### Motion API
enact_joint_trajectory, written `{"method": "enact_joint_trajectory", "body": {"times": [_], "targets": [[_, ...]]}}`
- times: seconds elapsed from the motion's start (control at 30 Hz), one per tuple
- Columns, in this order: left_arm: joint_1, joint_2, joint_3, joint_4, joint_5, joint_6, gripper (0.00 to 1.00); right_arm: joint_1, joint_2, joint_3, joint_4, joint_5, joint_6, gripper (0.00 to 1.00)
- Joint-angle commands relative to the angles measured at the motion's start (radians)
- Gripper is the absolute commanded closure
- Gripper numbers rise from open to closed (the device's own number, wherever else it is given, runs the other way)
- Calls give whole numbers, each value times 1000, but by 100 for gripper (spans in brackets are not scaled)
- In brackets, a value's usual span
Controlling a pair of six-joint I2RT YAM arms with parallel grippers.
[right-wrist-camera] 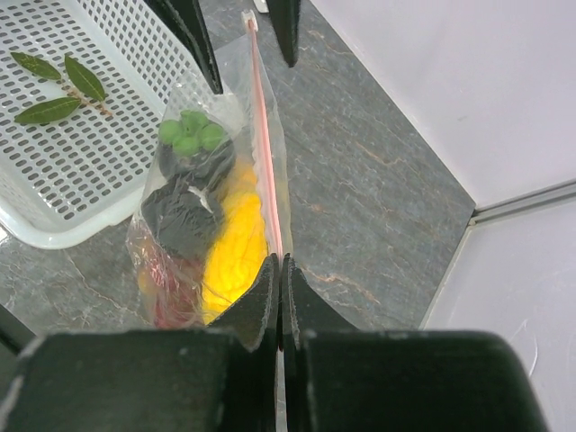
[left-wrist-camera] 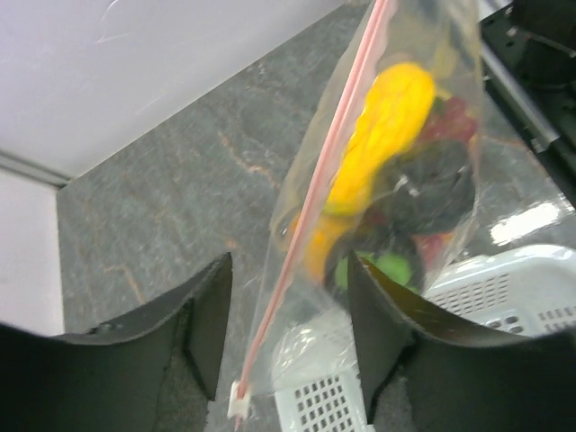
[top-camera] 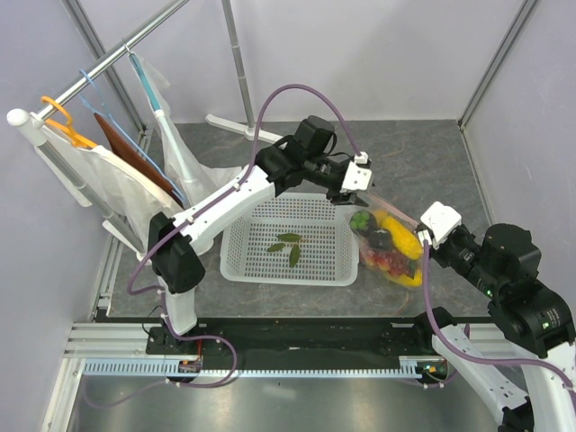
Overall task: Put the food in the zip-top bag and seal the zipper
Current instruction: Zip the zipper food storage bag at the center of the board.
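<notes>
- Nearest, along the desk's near edge, lies the black base plate (top-camera: 297,335) that carries both arms.
- At the far left, a metal clothes rail (top-camera: 108,63) holds hangers and pale garment covers.
- White perforated plastic basket (top-camera: 236,261) sits mid-desk on the grey stone-patterned desk (top-camera: 423,153), with a few loose green leaves (top-camera: 288,245) inside it.
- The left hand (top-camera: 357,198) reaches over the basket's far right corner. It is released, with its two dark fingers (left-wrist-camera: 211,324) spread to either side of the bag's far end, and I cannot tell whether they touch the plastic.
- The clear dotted plastic zip-top bag (top-camera: 396,261) stands on edge just right of the basket, its narrow pink zipper (right-wrist-camera: 264,162) on top, running from near to far.
- The food (top-camera: 391,243) is inside the bag: a yellow corn cob, dark mangosteens (right-wrist-camera: 189,211) with green caps, and red fruits low down.
- The right hand (top-camera: 420,238) is clenched on the zipper at the bag's near end.
</notes>
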Motion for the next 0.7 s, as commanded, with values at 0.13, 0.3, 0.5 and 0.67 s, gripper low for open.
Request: {"method": "enact_joint_trajectory", "body": {"times": [0.13, 0.3, 0.5, 0.67], "targets": [[-23, 82, 194, -43, 30, -53, 87, 4, -26, -16, 50, 46, 31, 100], [-57, 77, 197, -42, 10, -40, 98, 4, 29, 63, -2, -5, 96, 38], [-55, 63, 167, -54, 28, -36, 98, 4, 104, 91, -62, -63, 106, 100], [11, -27, 60, -48, 54, -77, 32, 4, 42, 38, -84, -147, 61, 100]]}}
